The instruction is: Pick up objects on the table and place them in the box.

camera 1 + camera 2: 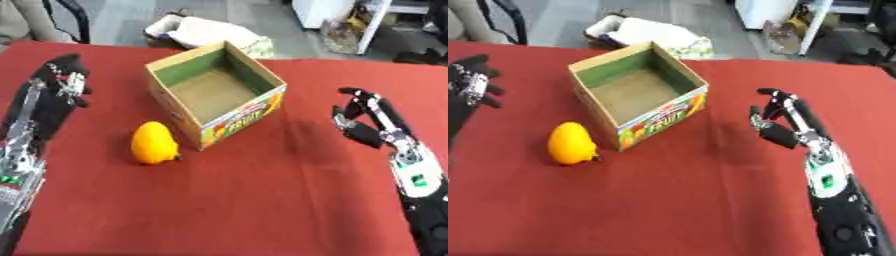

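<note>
- Left eye view: the left hand (59,80) is up at the left side of the red table (262,200). Its fingers look bent in a little, but they are dark and bunched, so I cannot tell if they are apart or together. It holds nothing.
- The yellow fruit (154,143) lies on the cloth, to the right of the left hand and closer to the robot's body. It is just beside the near left wall of the box (216,95), maybe touching it.
- The fruit lies on its side, with its long side going from upper left to lower right, and a small dark tip sits at its bottom right.
- The box is open and looks empty inside. It sits past the fruit, to the right of the left hand.
- Right eye view: the right hand (785,122) is held over the table with its fingers apart and a little bent, holding nothing.
- From this hand the fruit is far off to the left, with the box corner partly in the way.
- I think the left hand is nearer to the fruit, so it looks like the one to reach in and down for it
</note>
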`<state>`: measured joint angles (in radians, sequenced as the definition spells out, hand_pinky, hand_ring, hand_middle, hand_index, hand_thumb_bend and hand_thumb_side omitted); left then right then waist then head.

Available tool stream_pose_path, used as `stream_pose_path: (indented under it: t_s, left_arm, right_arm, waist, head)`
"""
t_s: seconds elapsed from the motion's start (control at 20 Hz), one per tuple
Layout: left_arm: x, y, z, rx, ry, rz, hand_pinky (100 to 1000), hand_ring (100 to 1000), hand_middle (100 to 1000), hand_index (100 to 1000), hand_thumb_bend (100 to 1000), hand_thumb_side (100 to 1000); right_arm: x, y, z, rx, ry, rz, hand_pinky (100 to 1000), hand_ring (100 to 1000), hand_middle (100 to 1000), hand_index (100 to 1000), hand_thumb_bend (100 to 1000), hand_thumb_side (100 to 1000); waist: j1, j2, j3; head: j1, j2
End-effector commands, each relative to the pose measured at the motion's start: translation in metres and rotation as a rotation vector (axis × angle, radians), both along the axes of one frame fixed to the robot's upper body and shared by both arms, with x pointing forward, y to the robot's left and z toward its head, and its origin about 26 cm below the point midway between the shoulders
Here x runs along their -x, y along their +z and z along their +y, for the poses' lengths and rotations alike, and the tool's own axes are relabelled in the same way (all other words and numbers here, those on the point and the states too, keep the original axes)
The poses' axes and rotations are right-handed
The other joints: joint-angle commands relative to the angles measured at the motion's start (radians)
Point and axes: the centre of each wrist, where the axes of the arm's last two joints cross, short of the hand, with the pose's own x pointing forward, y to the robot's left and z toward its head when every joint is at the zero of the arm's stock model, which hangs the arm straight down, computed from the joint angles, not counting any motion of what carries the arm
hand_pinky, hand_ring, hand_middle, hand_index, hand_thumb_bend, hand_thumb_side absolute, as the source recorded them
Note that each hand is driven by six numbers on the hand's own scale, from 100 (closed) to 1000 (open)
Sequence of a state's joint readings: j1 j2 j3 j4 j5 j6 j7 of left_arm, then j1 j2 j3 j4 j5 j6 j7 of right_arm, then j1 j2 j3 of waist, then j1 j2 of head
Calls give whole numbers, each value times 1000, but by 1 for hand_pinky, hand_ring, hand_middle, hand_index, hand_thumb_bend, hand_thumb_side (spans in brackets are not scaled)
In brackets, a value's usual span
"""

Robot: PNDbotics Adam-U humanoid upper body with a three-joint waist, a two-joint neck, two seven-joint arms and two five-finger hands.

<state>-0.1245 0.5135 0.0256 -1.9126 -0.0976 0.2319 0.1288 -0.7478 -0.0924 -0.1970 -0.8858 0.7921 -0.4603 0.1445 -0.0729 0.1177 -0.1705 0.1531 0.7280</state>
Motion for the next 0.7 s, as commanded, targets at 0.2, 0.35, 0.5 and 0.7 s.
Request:
stream_pose_path:
  t_s: [0.2, 0.35, 0.5, 0.7]
  left_arm:
    - [-4, 36, -8, -458, -2, 74, 700, 792, 844, 929, 100, 458]
    - [-11, 44, -16, -643, -29, 168, 750, 828, 889, 950, 100, 436]
    - [-19, 51, -20, -782, -54, 262, 766, 834, 890, 944, 112, 483]
    - [-31, 53, -26, -900, -72, 355, 771, 830, 867, 926, 215, 552]
  right_arm:
    - [-4, 17, -3, 17, -5, -44, 595, 603, 423, 884, 100, 536]
    - [-4, 16, -2, 19, -1, -42, 595, 604, 424, 883, 100, 537]
    - [-4, 16, -1, 20, 2, -41, 595, 603, 424, 884, 100, 540]
    - [-4, 15, 0, 20, 7, -38, 595, 603, 424, 884, 100, 540]
  waist:
    - [7, -17, -5]
    - [7, -18, -9]
    - [9, -18, -12]
    - [10, -19, -16]
  head:
    - [8, -7]
    - [10, -5]
    - [12, -3]
    - [14, -3]
